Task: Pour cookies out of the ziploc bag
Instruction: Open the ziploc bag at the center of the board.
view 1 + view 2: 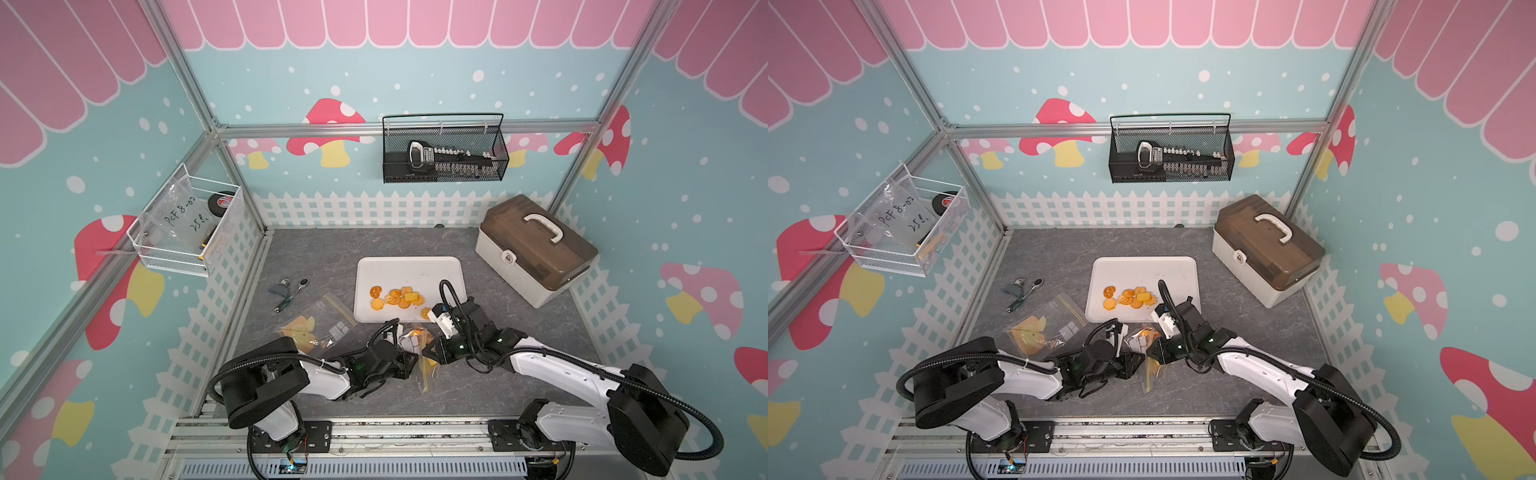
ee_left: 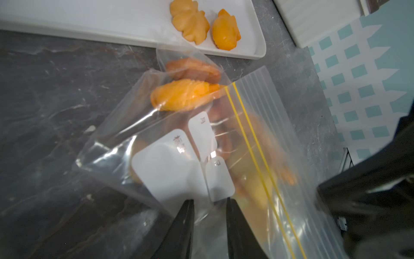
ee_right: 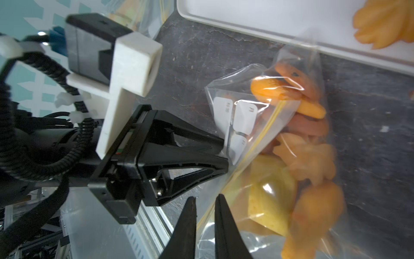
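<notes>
Our left gripper [image 2: 209, 201] is clamped on the ziploc bag [image 2: 280, 134] beside its white label [image 2: 170, 170]; our right gripper [image 3: 206, 199] is part open over the same bag at its yellow zip line [image 3: 266, 129]. We see cookies [image 2: 186, 96] inside it, just off the white tray's [image 1: 409, 270] near edge mid-worktop [image 1: 316, 257], and more cookies on that tray.

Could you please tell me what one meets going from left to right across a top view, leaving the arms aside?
white wire basket → ratchet → white tray bearing the cookies → brown-lidded storage box
</notes>
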Robot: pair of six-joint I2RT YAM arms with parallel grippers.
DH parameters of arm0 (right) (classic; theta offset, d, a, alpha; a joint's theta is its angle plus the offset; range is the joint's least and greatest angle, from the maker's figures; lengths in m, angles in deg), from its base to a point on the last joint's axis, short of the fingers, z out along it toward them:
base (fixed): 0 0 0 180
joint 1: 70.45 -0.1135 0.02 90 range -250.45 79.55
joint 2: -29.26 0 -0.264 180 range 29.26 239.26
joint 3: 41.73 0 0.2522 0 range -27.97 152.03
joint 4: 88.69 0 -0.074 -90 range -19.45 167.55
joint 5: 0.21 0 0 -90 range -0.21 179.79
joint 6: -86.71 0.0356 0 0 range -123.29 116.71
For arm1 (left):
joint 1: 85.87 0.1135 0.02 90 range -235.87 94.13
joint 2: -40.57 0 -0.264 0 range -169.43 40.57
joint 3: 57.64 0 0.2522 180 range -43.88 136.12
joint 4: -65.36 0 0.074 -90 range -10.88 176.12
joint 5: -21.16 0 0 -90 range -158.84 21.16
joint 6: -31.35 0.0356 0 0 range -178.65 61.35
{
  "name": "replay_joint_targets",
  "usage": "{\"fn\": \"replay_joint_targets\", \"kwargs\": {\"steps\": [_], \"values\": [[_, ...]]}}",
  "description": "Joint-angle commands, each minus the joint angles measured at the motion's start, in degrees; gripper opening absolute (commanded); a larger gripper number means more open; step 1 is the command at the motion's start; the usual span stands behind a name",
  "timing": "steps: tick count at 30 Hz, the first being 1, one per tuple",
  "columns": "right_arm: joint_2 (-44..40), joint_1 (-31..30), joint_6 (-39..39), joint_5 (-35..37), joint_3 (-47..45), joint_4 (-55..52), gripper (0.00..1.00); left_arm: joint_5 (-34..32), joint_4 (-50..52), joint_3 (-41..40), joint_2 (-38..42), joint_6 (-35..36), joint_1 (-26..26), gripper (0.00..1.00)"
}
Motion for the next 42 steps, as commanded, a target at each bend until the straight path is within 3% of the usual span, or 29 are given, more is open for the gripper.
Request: {"fn": "replay_joint_targets", "kwargs": {"steps": [1,11,15,18,22,32,42], "values": [[-0.6,0.1,1.5,-3.0,-1.4,3.4,0.17,0.5,-1.4,1.2,-0.4,-0.9,-0.4,0.29],[0.8,0.1,1.4,-1.3,-3.2,3.6,0.20,1.8,-1.6,1.8,2.2,-0.8,-0.4,0.30],[-0.6,0.1,2.3,-1.0,-3.9,5.0,0.09,2.6,-1.3,2.3,4.3,-0.9,-0.4,0.31],[-2.3,0.1,2.5,0.8,-3.9,4.4,0.00,3.6,-1.4,2.1,5.9,-1.2,-0.5,0.42],[-4.2,0.0,2.6,4.5,-4.0,2.9,0.00,3.5,-0.3,0.5,9.5,-2.2,-0.9,0.50],[-5.6,-2.0,2.1,5.6,-4.3,2.7,0.00,0.5,6.9,-3.0,20.5,-3.5,-2.2,0.49],[-5.8,-6.6,1.3,5.4,-5.2,2.4,0.00,2.7,6.6,1.8,13.9,-3.5,1.5,0.48]]}}
